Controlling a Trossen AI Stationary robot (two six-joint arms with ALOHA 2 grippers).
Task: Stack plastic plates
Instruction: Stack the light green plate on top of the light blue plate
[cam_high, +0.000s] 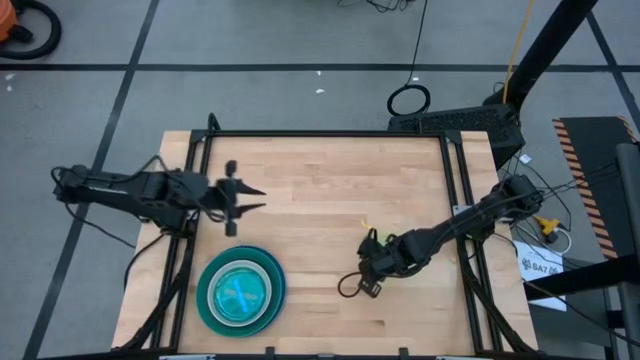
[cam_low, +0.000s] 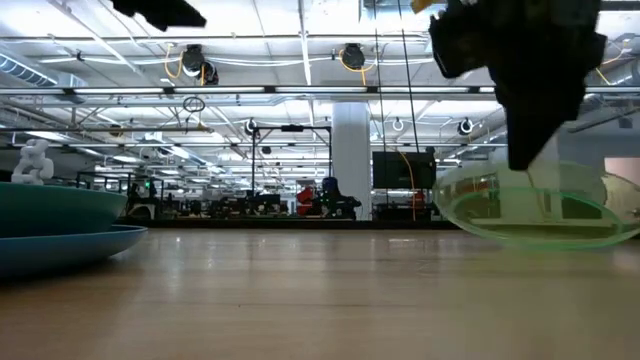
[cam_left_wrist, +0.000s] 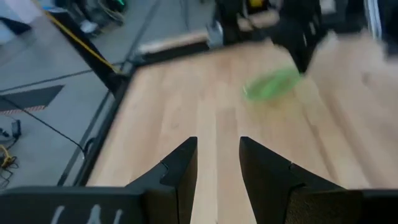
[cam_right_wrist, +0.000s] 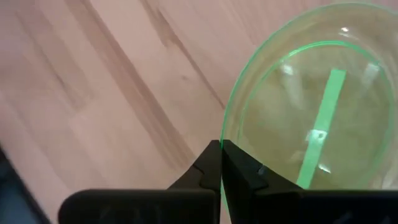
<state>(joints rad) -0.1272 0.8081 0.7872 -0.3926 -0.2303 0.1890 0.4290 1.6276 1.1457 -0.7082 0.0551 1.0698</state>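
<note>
One green plate (cam_right_wrist: 311, 118) is pinched by its rim in your right gripper (cam_right_wrist: 221, 163) — bound for the stack (cam_high: 240, 291); your left gripper (cam_left_wrist: 217, 163) waits, fingers parted.

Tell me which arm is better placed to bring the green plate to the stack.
Right. Its hand is already shut on the rim of the green plate, to the right of the stack. The left hand hovers open and empty behind the stack.

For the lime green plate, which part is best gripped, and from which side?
By its thin rim, where the right gripper is shut on the lime green plate now: the raised edge fits between the fingers, while the shallow, wide bowl offers nothing else to pinch. Approaching from the near edge looks best.
</note>
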